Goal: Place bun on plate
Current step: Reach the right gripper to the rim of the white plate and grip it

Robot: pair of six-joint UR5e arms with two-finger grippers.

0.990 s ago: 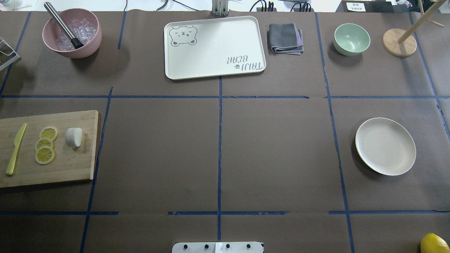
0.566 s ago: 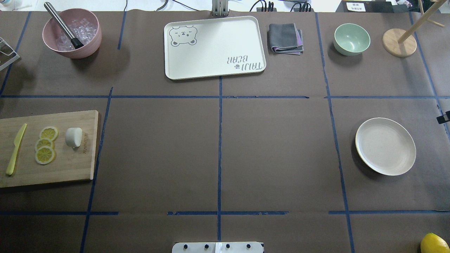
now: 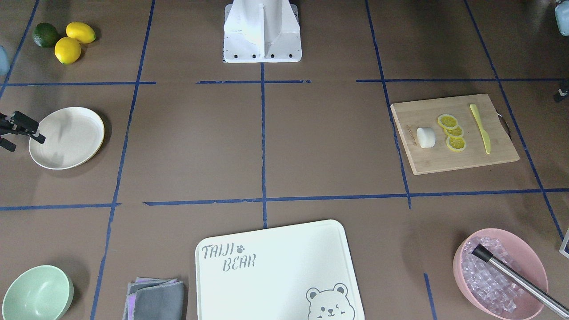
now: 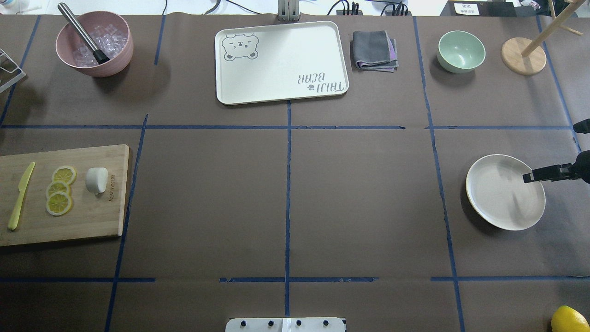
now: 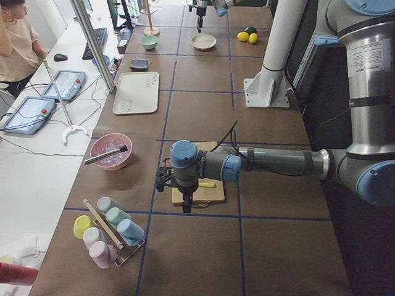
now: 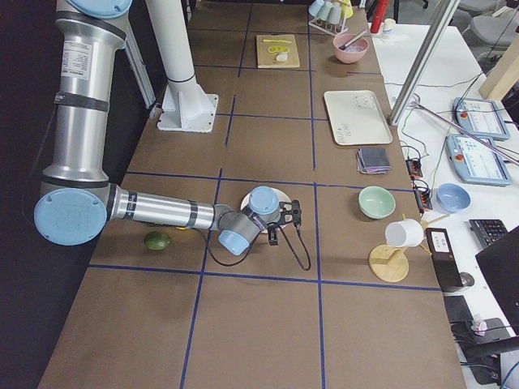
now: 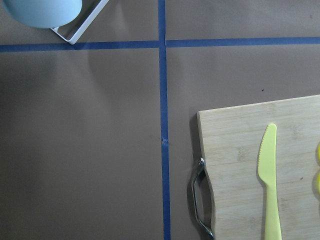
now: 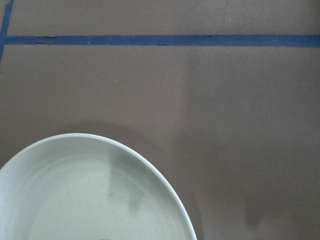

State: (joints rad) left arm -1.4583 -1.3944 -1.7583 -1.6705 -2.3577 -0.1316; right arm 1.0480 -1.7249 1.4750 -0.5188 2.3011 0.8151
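The white bun (image 4: 97,180) lies on a wooden cutting board (image 4: 92,216) at the table's left, beside lemon slices (image 4: 60,191); it also shows in the front view (image 3: 426,137). The cream plate (image 4: 498,198) sits far right, empty, and fills the lower left of the right wrist view (image 8: 90,200). My right gripper (image 3: 27,141) hangs open over the plate's outer rim, one finger (image 4: 537,175) reaching over it. My left gripper (image 5: 184,202) hovers past the board's handle end, away from the bun; it is open.
A yellow knife (image 4: 20,196) shares the board. Along the far edge stand a pink bowl of ice (image 4: 94,44), the bear board (image 4: 281,62), a grey cloth (image 4: 374,50), a green bowl (image 4: 461,50) and a wooden stand (image 4: 523,55).
The right gripper has come in from the right edge and moved left until its finger is over the plate's rim. The bun and plate have not moved.
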